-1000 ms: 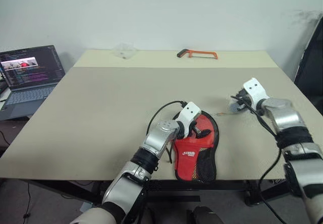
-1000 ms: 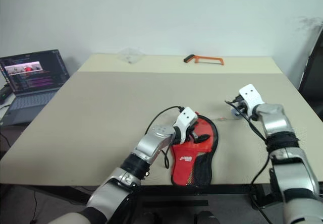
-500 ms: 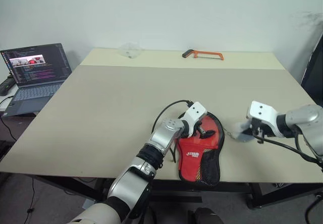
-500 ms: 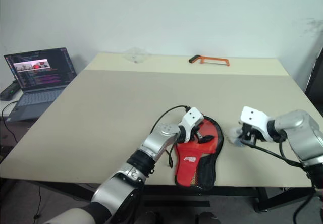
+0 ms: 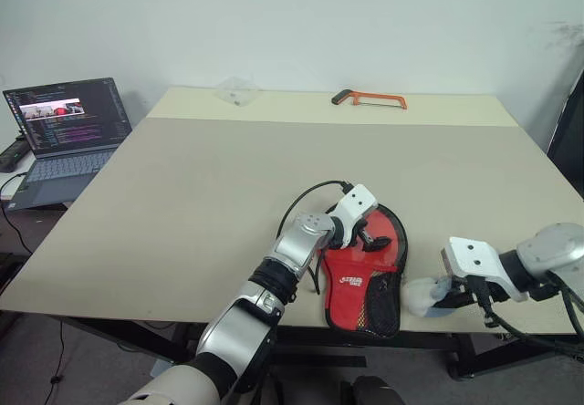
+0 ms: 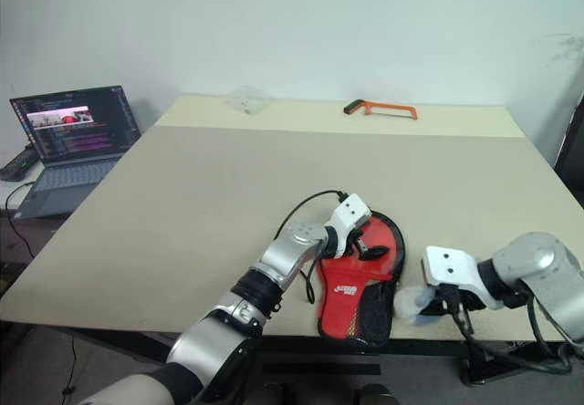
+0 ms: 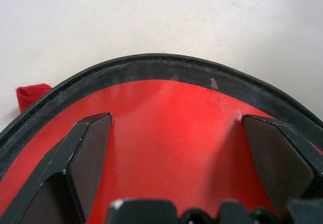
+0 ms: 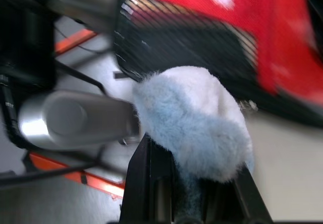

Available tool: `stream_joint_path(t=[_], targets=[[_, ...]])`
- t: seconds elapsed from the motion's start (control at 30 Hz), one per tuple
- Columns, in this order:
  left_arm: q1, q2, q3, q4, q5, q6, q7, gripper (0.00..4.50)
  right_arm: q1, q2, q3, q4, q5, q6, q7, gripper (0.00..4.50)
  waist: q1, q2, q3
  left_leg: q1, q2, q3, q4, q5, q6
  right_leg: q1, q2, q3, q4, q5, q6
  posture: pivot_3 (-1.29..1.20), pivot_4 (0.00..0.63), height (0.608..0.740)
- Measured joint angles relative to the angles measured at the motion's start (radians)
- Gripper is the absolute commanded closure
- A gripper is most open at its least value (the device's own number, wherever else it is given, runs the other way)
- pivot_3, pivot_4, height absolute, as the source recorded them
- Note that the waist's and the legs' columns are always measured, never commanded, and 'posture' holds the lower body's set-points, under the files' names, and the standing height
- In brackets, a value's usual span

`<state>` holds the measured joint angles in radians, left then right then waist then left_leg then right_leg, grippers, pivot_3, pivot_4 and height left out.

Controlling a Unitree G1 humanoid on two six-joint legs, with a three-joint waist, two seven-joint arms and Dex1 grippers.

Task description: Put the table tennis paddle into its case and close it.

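Case [image 5: 364,274] lies flat at the near edge of the table [image 5: 210,186], right of centre, red face with white logo and black mesh up, narrow handle end toward the near edge. Paddle itself not separately visible; the red surface under the left fingers could be bat face or case panel — cannot tell which. Left gripper [image 5: 370,239] rests on the round far end of the case, fingers [image 7: 83,156] spread wide and pressing down flat on the red surface, pinning rather than grasping. Right gripper [image 5: 453,297] sits just right of the case at the near table edge, fingers clenched on the pale plush ball [image 8: 197,120] that hangs from the case. Handling judgement: the pouch is soft fabric, light, likely to slide or bunch when tugged — so the left hold-down matters. The plush ball is squashy, compresses in the pinch, and probably ties to the zip pull; it makes the best hold for drawing the zip round. A rigid bat inside would stiffen the pouch. Far off: orange hacksaw [image 5: 370,99], clear plastic bag [image 5: 234,90], laptop [image 5: 62,127] at left.
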<state>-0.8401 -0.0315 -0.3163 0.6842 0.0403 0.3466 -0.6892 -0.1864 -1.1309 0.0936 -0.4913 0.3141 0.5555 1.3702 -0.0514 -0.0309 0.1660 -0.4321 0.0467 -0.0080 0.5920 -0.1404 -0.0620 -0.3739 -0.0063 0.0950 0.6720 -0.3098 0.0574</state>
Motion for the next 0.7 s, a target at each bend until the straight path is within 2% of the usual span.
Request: stream_joint_path(t=[0.33,0.7], targets=[[-0.017,-0.01,-0.002,0.032,0.014,-0.008,-0.002,0.0,0.204,-0.056,0.034,-0.223,0.087,0.004,0.029,4.33,0.002,-0.004,-0.002,0.0,-0.001,-0.004,0.0,-0.004,-0.006,0.005,-0.002,-0.004,-0.008,0.001,0.001,0.0,0.15,0.74],[-0.03,-0.015,-0.003,0.055,0.023,-0.017,-0.007,0.0,0.19,-0.054,0.031,-0.203,0.129,0.052,-0.02,4.33,0.01,-0.007,-0.002,-0.001,-0.002,-0.005,0.0,-0.005,-0.005,0.005,-0.003,-0.005,-0.009,0.001,0.001,0.0,0.15,0.74]])
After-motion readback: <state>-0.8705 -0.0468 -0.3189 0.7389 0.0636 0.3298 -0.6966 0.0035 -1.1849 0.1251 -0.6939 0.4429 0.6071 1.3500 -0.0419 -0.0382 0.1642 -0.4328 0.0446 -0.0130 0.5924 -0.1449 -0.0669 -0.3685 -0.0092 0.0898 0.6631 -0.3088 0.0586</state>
